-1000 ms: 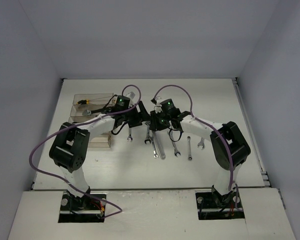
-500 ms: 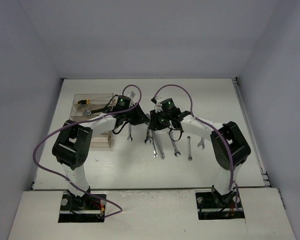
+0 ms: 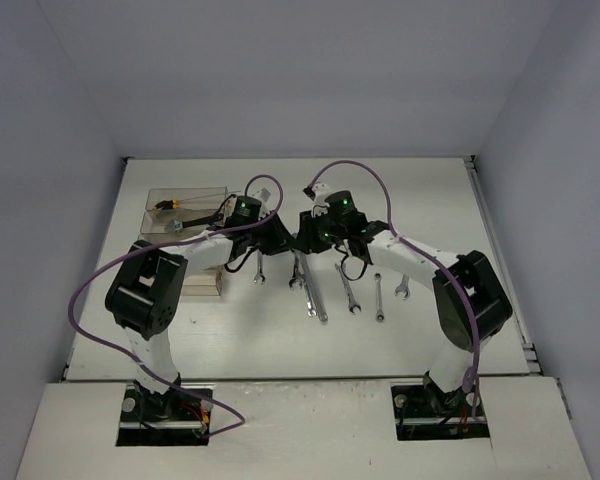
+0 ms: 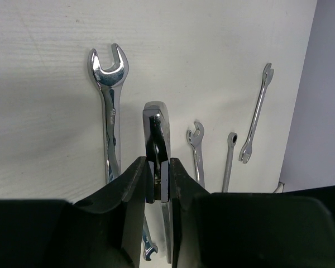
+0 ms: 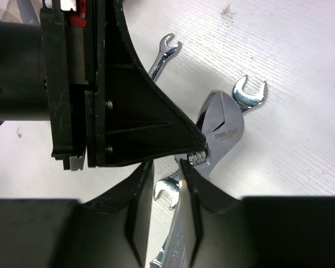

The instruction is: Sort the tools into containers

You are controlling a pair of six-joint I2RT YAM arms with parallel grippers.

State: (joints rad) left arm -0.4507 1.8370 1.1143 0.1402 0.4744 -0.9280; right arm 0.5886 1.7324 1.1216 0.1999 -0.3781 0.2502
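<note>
Adj. wrench (image 4: 163, 127) — glossy metal; tbl (image 4: 44, 56) matt.

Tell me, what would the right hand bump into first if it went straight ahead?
Probably the left hand, black and close in front, clamped on the adjustable wrench. Depth is hard to judge.

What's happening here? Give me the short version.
Both arms meet at the adjustable wrench: the left gripper is shut on its head, and the right gripper has let go of its handle just behind, like a handover. Several other wrenches lie on the table. The containers at far left hold a yellow-handled tool.
</note>
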